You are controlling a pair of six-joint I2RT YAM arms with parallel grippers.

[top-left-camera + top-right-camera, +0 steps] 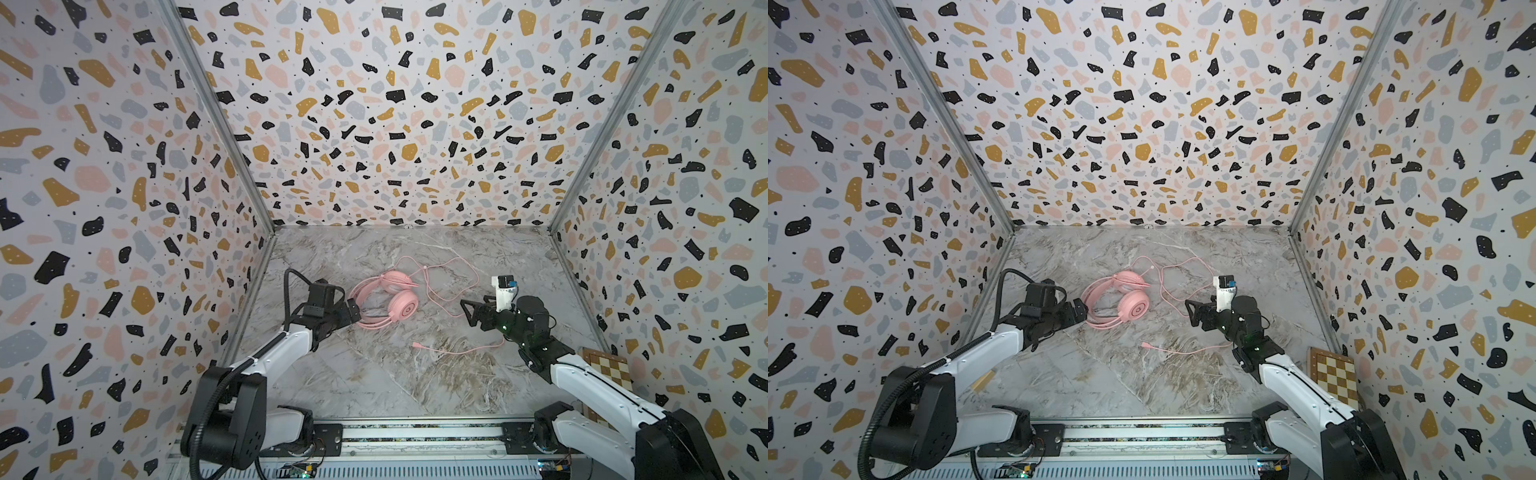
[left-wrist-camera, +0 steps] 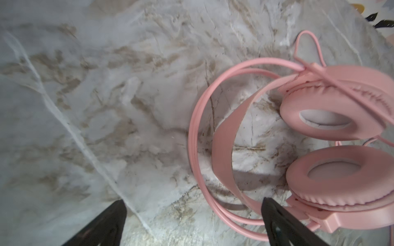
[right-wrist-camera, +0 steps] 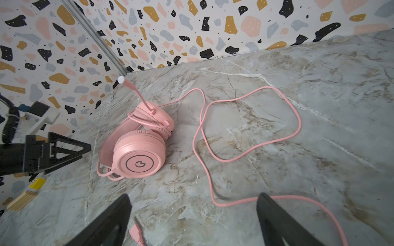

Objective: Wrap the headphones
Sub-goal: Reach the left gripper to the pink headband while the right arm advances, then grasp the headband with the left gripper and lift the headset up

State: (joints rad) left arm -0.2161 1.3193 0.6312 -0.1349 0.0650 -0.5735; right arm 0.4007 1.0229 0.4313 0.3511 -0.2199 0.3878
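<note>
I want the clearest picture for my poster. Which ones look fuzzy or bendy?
Left wrist view: the marble table is smeared and the headphones look soft. Right wrist view: the headphones are sharp, only the close black fingers are fuzzy. Both top views: crisp, but the walls splay outward, stretched by the wide lens.

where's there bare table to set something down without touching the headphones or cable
Widest bare patch: the near table, between the plug and the front rail. A narrower strip runs between the cable and the back wall. The middle is crowded: headphones, cable, left gripper and right gripper.
</note>
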